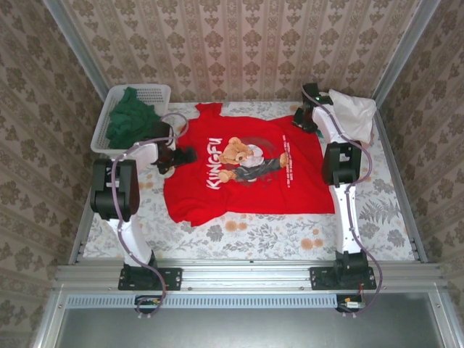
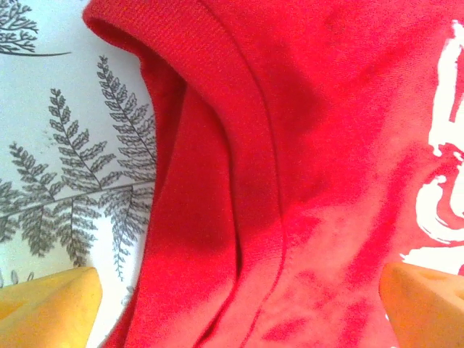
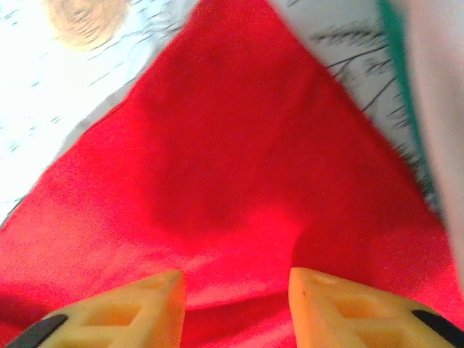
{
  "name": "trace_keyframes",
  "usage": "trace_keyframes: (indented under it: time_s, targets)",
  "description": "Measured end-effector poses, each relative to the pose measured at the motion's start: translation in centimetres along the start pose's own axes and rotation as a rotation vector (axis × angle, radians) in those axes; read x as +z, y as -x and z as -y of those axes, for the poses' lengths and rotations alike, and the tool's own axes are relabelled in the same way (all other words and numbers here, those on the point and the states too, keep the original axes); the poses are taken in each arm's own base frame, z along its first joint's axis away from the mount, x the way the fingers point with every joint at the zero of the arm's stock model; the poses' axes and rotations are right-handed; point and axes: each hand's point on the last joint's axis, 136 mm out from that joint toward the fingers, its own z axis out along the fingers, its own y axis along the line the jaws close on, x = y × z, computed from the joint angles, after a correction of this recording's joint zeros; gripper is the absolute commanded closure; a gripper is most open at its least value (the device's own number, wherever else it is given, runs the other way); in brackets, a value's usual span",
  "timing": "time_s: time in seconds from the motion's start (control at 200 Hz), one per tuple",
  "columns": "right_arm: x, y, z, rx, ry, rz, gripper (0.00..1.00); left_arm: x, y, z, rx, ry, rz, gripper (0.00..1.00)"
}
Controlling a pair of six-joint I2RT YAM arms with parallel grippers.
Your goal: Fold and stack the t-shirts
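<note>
Top view: the red t-shirt [image 1: 246, 170] lies spread almost flat in the middle of the bench [image 1: 290, 235], which is covered with a cloth of flower and fern print. The shirt's front faces up, with white "KUNGFU" letters and a bear picture. The left tool [image 1: 181, 154] is low over the shirt's left side, at the collar. The right tool [image 1: 304, 119] is at the shirt's far right corner. At the far left stands a white plastic mesh basket [image 1: 161, 90], and a dark green t-shirt [image 1: 130, 119] lies crumpled inside it. At the far right corner is a soft white cloth heap [image 1: 355, 110].

Left wrist view: the left tool [image 2: 239, 312] is spread wide. Its 2 yellow fingertips [image 2: 43, 308] stand at the opposite lower corners, and nothing is between them except the cloth below. The red t-shirt [image 2: 312, 145] shows a thick ribbed collar folded into a long curved ridge, and beside it the grey fern print is bare.

Right wrist view: the right tool [image 3: 235, 304] has its 2 yellow fingers [image 3: 123, 312] partly apart, with a clear gap between them. A smooth pointed corner of the red t-shirt [image 3: 232, 167] lies under the gap. It cannot be told if the fingers touch it.
</note>
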Motion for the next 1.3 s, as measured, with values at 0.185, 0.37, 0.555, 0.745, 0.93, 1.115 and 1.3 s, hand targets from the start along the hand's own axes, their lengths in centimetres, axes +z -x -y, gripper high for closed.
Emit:
trace_keyframes:
  time_s: [0.185, 0.37, 0.555, 0.745, 0.93, 1.115, 1.3]
  targets:
    - [-7.6, -2.5, -6.4, -0.206, 0.098, 0.045, 0.38, -7.3, 0.1, 2.6, 0.064, -0.024, 0.159, 0.0]
    - [-20.1, -11.6, -11.5, -0.526, 0.37, 0.16, 0.38, -14.3, -3.1, 2.1, 0.054, -0.036, 0.327, 0.0]
    - [-25.5, -29.4, -12.9, -0.975, 0.757, 0.263, 0.57, -14.0, -9.5, -0.8, -0.014, -0.009, 0.298, 0.0]
    - [-23.1, -44.2, -12.9, -1.387, 0.944, 0.196, 0.62, -12.9, -10.7, -2.6, -0.064, 0.028, 0.253, 0.0]
    - [-24.0, -52.7, -14.4, -1.637, 1.077, 0.239, 0.66, -12.5, -10.4, -4.5, -0.125, 0.058, 0.239, 0.0]
    - [-22.0, -55.0, -17.6, -1.729, 1.055, 0.284, 0.73, -12.2, -10.0, -5.4, -0.159, 0.049, 0.233, 0.0]
    - [-19.8, -55.0, -19.5, -1.776, 0.985, 0.333, 0.74, -12.3, -9.8, -5.3, -0.15, 0.027, 0.234, 0.0]
